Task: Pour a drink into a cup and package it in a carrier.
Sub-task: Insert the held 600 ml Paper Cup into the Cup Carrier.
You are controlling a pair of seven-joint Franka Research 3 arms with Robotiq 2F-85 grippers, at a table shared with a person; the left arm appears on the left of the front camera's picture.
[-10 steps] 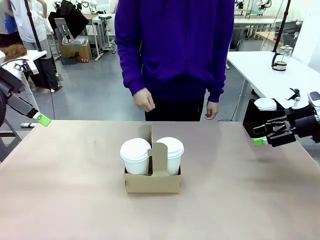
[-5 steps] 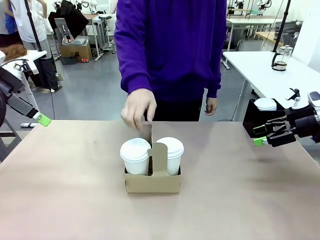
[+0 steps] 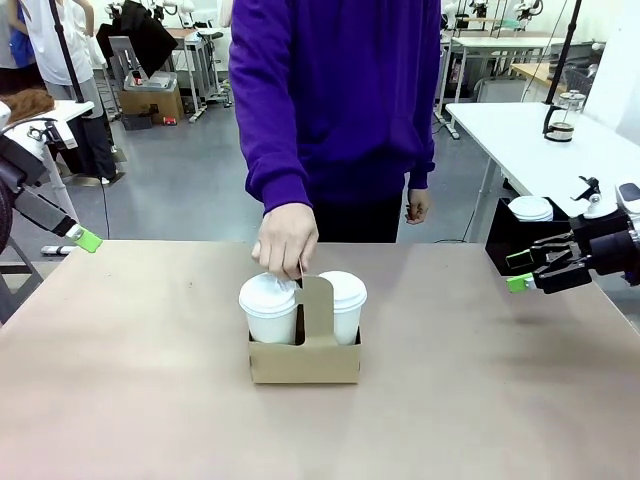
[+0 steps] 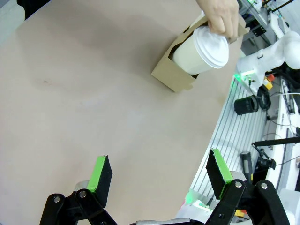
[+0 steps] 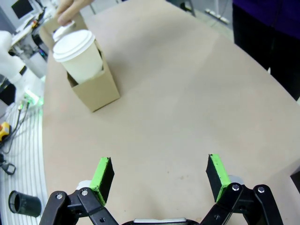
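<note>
A person in a purple sweatshirt reaches a hand down onto the raised handle of a brown cardboard carrier at the middle of a tan table; the fingers close around the handle's top. Two tall white paper cups with white lids sit in the carrier, one on each side of the divider. No print or logo can be read on the cups or the cardboard.

The left gripper hangs with its green pads spread wide and nothing between them, off the table's left edge. The right gripper, equally wide and empty, hovers at the table's right edge beside a black box holding a stack of white lids. Behind lies a workshop with grey flooring, white tables and a glass coffee pot.
</note>
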